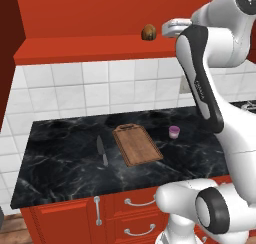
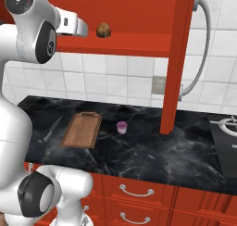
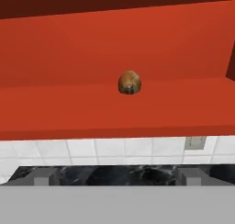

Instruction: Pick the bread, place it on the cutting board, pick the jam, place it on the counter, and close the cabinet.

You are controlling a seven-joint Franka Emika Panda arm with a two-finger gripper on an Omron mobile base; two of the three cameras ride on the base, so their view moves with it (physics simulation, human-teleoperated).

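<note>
With nothing held between its spread fingers, the pincer point(image 3: 117, 176) short of the bread point(image 3: 130, 82) on the cabinet point(image 3: 114, 108) shelf.

Nothing legible shows on any surface. The one candidate is a small pale vertical mark on the dark band of the robot arm point(image 1: 200, 90), right of centre in the left base view; it may be lettering, but too blurred to read.
</note>
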